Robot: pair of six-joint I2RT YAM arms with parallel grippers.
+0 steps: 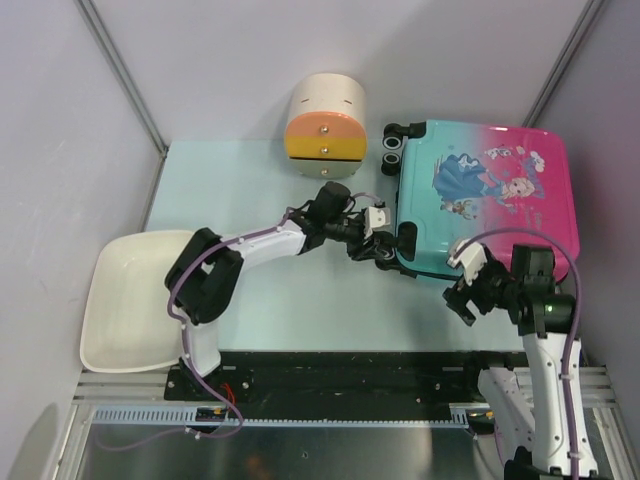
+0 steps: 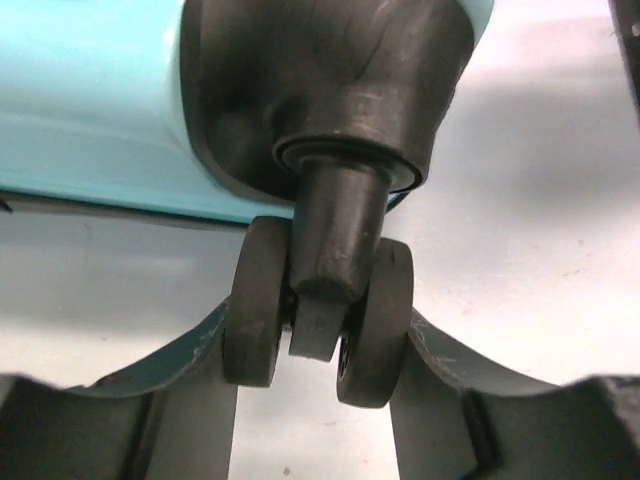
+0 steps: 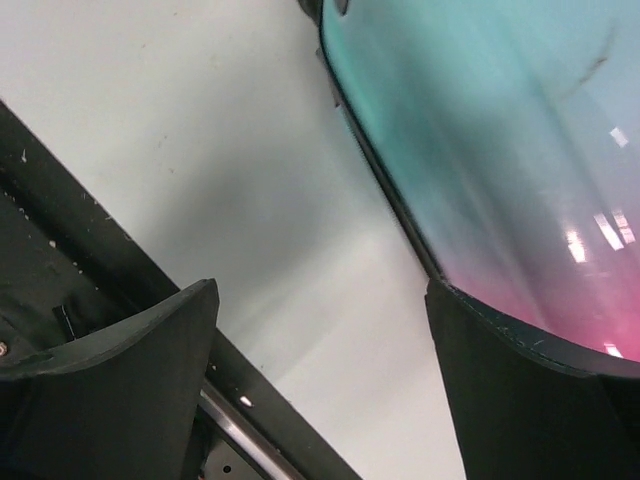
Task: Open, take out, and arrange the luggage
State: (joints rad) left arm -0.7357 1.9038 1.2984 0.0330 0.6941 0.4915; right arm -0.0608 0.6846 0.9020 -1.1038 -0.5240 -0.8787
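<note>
Top external: luggage (image 1: 490, 190) lies shut at the tabletop's (image 1: 300, 300) far right corner. Left gripper (image 1: 390, 252) pinches its near-left wheel (image 2: 375, 320); right gripper (image 1: 462, 290) fingers (image 3: 150, 360) spread at its near edge.

No legible text, brand, number or sign in any view, suitcase (image 1: 490, 190) printed only with cartoon princess figures, no lettering readable on them
</note>
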